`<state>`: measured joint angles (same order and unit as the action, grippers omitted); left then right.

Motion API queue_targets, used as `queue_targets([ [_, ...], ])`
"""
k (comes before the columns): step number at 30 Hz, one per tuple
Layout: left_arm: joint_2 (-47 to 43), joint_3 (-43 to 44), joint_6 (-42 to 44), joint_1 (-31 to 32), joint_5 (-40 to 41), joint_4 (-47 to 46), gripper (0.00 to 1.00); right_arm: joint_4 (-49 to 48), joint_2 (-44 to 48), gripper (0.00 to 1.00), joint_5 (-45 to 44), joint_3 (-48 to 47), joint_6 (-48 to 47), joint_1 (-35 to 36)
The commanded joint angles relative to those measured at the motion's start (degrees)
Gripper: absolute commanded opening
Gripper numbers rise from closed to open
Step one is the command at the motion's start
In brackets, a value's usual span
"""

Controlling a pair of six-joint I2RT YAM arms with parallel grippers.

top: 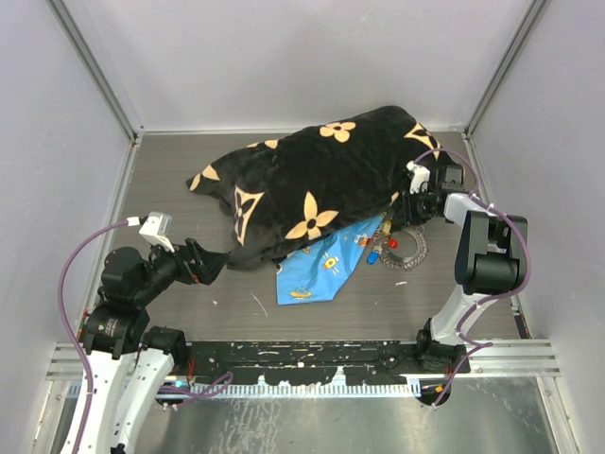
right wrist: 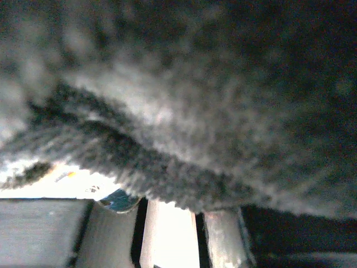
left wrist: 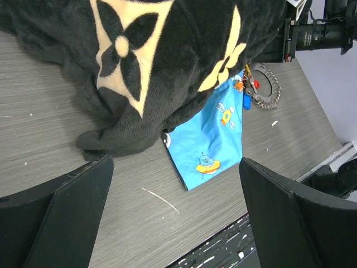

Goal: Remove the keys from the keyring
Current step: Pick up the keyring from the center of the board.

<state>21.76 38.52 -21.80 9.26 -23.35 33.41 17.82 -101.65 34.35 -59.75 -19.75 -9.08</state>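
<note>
The keyring (top: 412, 249) is a grey chain-like loop lying flat on the table beside the blanket's right edge, also seen in the left wrist view as the keyring (left wrist: 271, 92). The keys (top: 375, 243) with red, blue and orange heads cluster at its left side beside the blue cloth; the keys (left wrist: 246, 89) show the same way there. My right gripper (top: 408, 202) sits at the blanket's edge just above them. In its wrist view the black blanket (right wrist: 195, 84) fills the frame and drapes over the tips of my right gripper (right wrist: 170, 220). My left gripper (left wrist: 175, 223) stands wide open over bare table.
A big black blanket (top: 312, 180) with cream flowers covers the table's middle. A blue patterned cloth (top: 317, 270) pokes out from under its front edge. White walls close in the back and both sides. A black rail (top: 312, 355) runs along the near edge.
</note>
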Motion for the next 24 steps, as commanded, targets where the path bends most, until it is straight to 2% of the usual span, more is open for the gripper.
queue_targets([
  [1,-0.58,0.14,-0.25,-0.47,-1.09,-2.82,0.98,-1.29,-0.90,0.29,-2.49,-2.10,0.06,0.90],
  [18,-0.58,0.06,-0.36,-0.65,-1.43,-2.79,0.98,-0.42,-2.85,0.29,-3.18,-2.68,-0.64,2.40],
  [24,-0.41,0.05,-0.43,-0.75,-1.51,-2.82,0.98,-0.21,-2.62,0.23,-2.44,-2.52,-1.05,2.40],
])
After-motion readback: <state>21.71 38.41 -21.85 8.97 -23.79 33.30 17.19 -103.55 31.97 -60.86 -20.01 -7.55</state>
